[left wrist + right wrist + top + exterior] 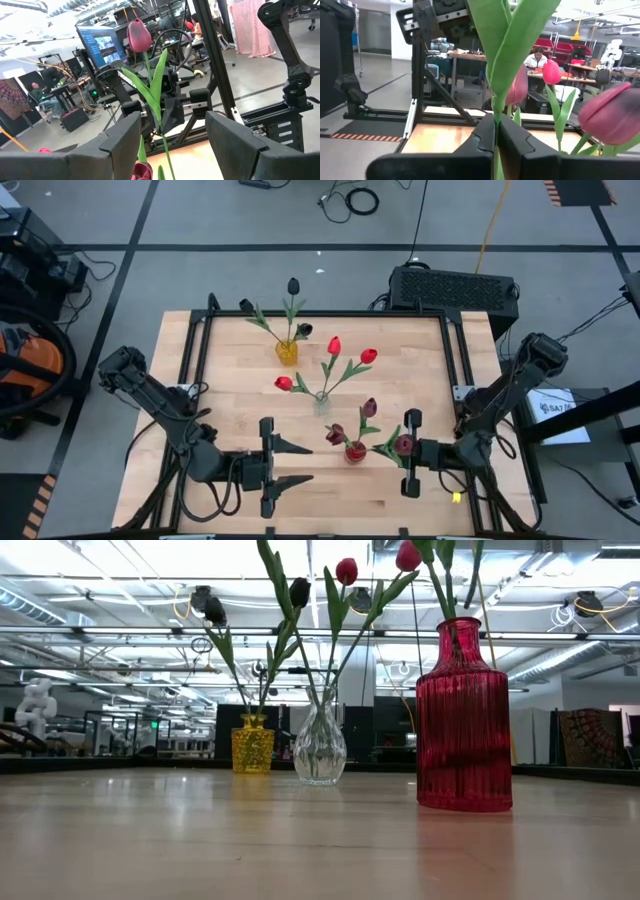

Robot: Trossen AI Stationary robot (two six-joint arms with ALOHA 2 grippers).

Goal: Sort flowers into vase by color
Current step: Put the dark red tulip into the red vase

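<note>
We've got the right gripper [408, 452] pinched on a maroon tulip [403, 444] at 3 o'clock beside the red vase [355, 452], left gripper [290, 462] spread idle, so next it's probably dropping the stem in

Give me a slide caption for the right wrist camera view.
Right end effector shut on the thin green stem of a maroon artificial tulip, its long leaves rising ahead.

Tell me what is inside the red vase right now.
The red vase holds dark maroon tulips, stems down its neck. The ribbed glass hides the stems' lower ends. Another maroon tulip is outside it, in the right gripper.
</note>
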